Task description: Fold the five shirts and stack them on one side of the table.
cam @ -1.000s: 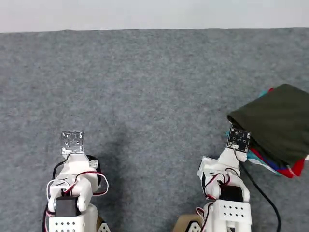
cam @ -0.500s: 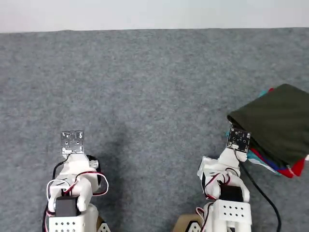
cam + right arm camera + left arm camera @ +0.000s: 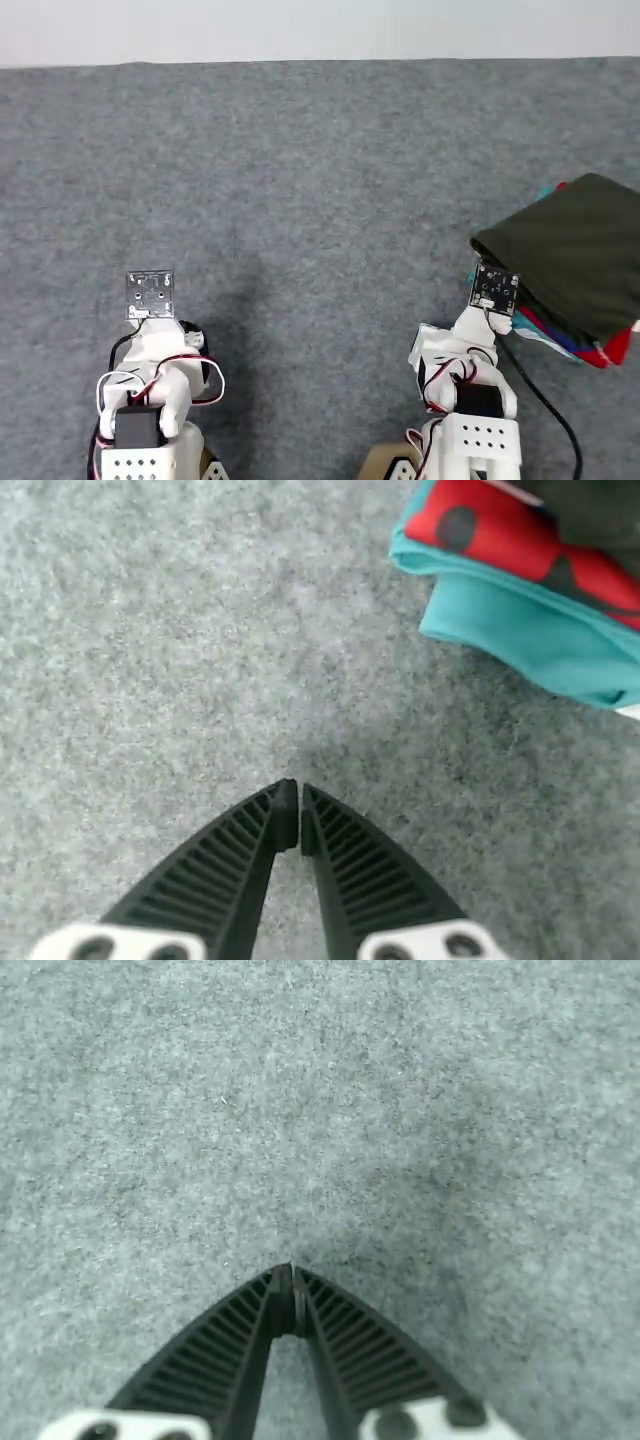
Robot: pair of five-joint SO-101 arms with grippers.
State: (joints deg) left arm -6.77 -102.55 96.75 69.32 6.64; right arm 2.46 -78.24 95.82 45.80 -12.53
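The stack of folded shirts (image 3: 575, 262) lay at the right side of the table, and the edge of the overhead view cut its right side off. A dark shirt (image 3: 570, 245) covered the top, so the ones beneath showed only as thin slivers of colour at the near and far left edges, and I could not count them. From the right wrist, a red shirt (image 3: 500, 530) with dark spots sat on a teal shirt (image 3: 520, 630), both cut off at the corner.

From above, each arm's own body hid its fingers. The left arm (image 3: 150, 370) was drawn in at the near edge, well apart from the pile, with the left gripper (image 3: 293, 1295) pointing down at the bare grey felt (image 3: 300, 170), jaws pressed together on nothing. The right arm (image 3: 465, 375) was tucked in likewise, just beside the stack's near corner. The right gripper (image 3: 300, 815) was closed and empty, near the teal fold but not touching it.
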